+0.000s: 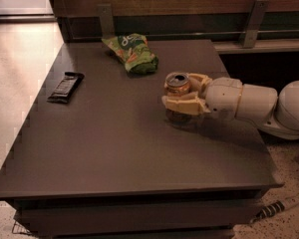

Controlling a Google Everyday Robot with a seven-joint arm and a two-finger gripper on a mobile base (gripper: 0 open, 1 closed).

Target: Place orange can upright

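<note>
The orange can (178,83) stands upright right of the table's middle, its silver pull-tab top facing up and its base at or just above the dark tabletop (114,133). My gripper (173,94) reaches in from the right on a white arm and its tan fingers (182,105) are closed around the can's body, one in front and one behind. The middle of the can is hidden by the front finger.
A green snack bag (132,53) lies at the back of the table. A flat black wrapped bar (65,86) lies near the left edge. A wall with metal brackets (106,20) runs behind the table. A ledge sits at the back right.
</note>
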